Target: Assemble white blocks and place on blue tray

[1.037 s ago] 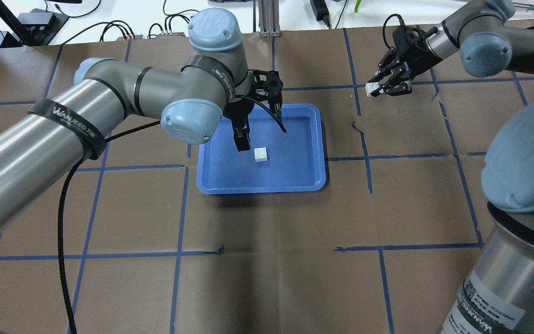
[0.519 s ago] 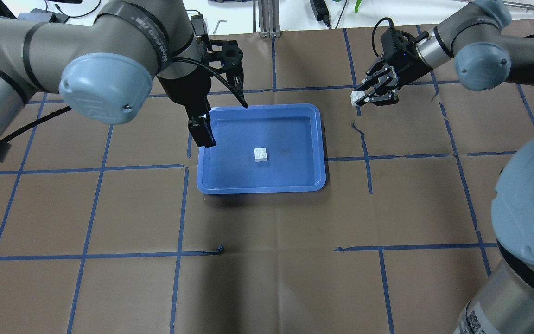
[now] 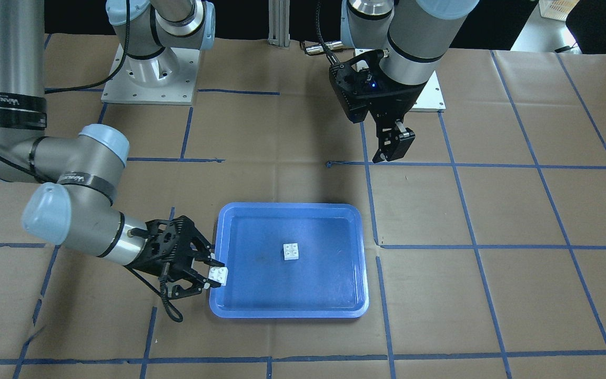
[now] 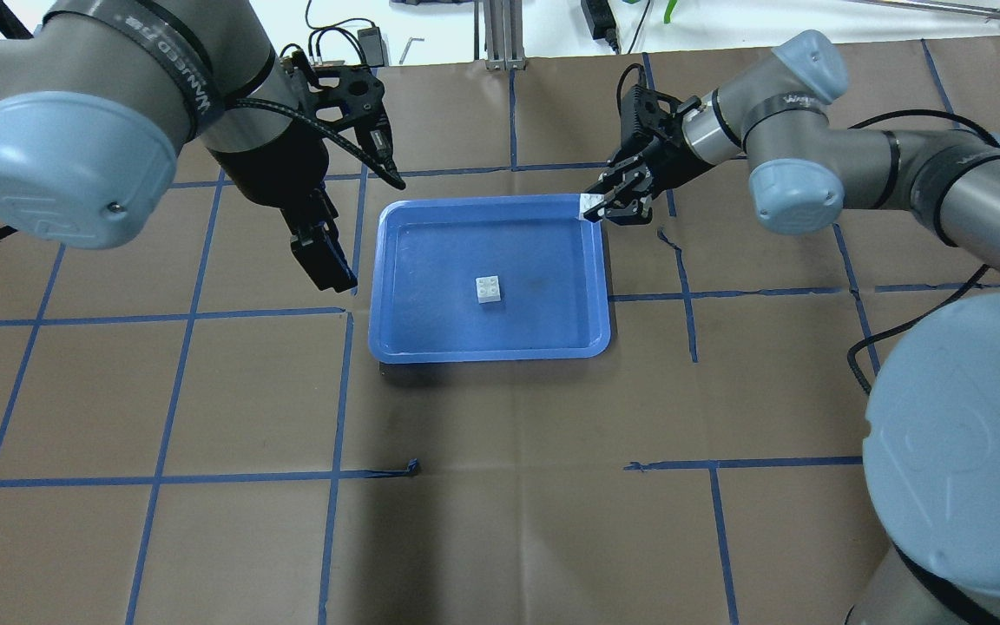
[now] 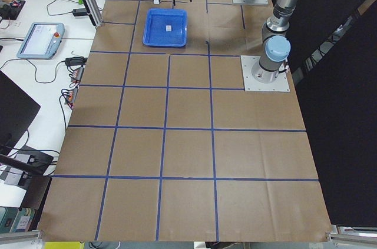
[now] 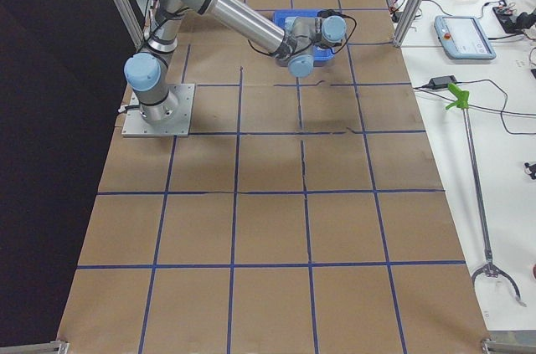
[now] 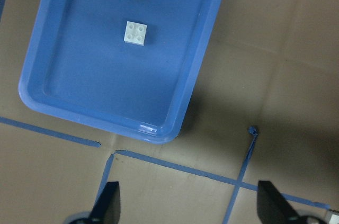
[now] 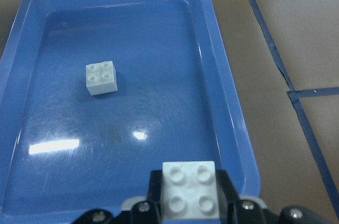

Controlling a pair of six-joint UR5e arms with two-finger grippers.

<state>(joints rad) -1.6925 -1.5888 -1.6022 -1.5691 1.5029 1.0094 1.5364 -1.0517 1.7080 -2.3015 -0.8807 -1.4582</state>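
The blue tray (image 4: 439,260) lies at the table's middle; it also shows in the front view (image 3: 324,273). One white block (image 4: 489,289) sits studs up near its centre, seen in the front view (image 3: 291,252), the left wrist view (image 7: 136,33) and the right wrist view (image 8: 101,77). My right gripper (image 4: 597,205) (image 3: 395,150) is shut on the other white block (image 8: 189,196), studs up, over the tray's far right corner (image 3: 218,275). My left gripper (image 4: 322,260) is open and empty, raised left of the tray, its fingers (image 7: 108,208) wide apart.
Brown paper with a blue tape grid (image 4: 335,391) covers the table. Cables and small devices (image 4: 326,52) lie along the far edge. The right arm's large joint (image 4: 969,451) fills the near right of the overhead view.
My left gripper has drawn back from over the tray to its left side. My right gripper has carried its white block leftward to the tray's far right corner.
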